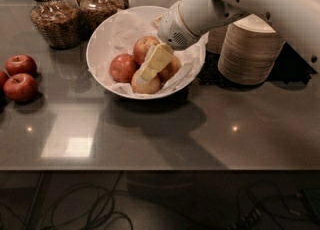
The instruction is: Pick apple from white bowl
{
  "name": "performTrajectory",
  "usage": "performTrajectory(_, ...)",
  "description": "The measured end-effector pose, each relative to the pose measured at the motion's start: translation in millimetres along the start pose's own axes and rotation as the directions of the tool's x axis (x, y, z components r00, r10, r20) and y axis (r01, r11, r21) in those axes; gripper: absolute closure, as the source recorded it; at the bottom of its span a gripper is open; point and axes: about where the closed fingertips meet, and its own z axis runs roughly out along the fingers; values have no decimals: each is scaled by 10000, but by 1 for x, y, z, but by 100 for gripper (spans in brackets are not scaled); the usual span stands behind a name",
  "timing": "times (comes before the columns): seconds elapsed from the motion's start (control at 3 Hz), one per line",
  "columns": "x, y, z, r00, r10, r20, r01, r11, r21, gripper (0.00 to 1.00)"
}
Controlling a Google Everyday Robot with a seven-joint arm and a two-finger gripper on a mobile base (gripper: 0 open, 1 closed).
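1. White bowl (102, 41) sits upper centre on the surface (150, 139), paper-lined.
2. Four apples (122, 67) are bunched in the bowl.
3. Gripper (146, 72) reaches in from the upper right, its tip against the front apple (150, 87).
4. The jaws are spread, not pinching.
5. Red apples (20, 76) at left edge, jars (52, 16) upper left, stacked paper bowls (252, 51) at right.
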Motion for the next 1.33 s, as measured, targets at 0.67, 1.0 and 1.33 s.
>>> performTrajectory(0.67, 0, 0, 0, 10000, 0, 0, 0, 10000, -1, 43)
performTrajectory(1.0, 0, 0, 0, 10000, 0, 0, 0, 10000, -1, 65)
performTrajectory(1.33, 0, 0, 0, 10000, -1, 0, 1, 10000, -2, 89)
